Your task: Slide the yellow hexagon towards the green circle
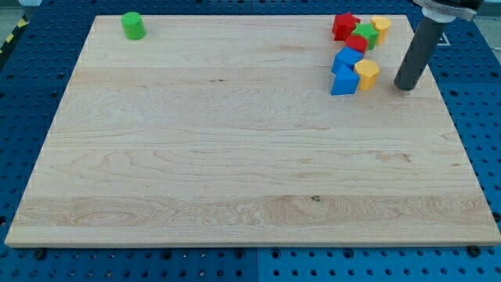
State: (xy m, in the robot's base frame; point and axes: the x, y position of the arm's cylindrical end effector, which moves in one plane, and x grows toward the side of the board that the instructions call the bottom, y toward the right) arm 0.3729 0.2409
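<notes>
Standing on the table point(235, 157) near its right edge, my tip point(405, 86) sits just right of the yellow hexagon point(366, 74), apart from it; there are no jaws, only the bare rod. The hexagon touches two blue blocks point(345, 70) at the bottom of a cluster with a red star point(344, 25), a red block point(357, 42), a green block point(367, 34) and another yellow block point(380, 27). The green circle point(133, 25) stands far off at the table's top left corner.

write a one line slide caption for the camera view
My tip rests just right of the yellow hexagon in the top-right cluster, far from the green circle.
</notes>
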